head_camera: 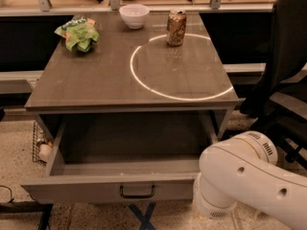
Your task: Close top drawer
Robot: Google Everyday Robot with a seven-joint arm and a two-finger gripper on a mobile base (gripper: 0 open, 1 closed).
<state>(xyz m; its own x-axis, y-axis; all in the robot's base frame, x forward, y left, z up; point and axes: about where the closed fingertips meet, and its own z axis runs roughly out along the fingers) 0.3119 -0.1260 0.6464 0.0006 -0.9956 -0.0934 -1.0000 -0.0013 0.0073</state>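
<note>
The top drawer [81, 191] is a wide grey wood-grain box, pulled out from under the grey table top [91, 87]. Its inside looks empty. Its flat front panel faces me, with a small black bar handle [137, 191] at the centre. My white arm [244, 176] fills the bottom right, its rounded joint beside the right end of the drawer front. My gripper is out of view, hidden beyond the arm or past the frame edge.
On the table top are a green crisp bag [78, 32], a white bowl [134, 15] and a brown can [176, 28]. A black office chair [283, 75] stands at the right. A wire basket [41, 145] sits on the floor at the left.
</note>
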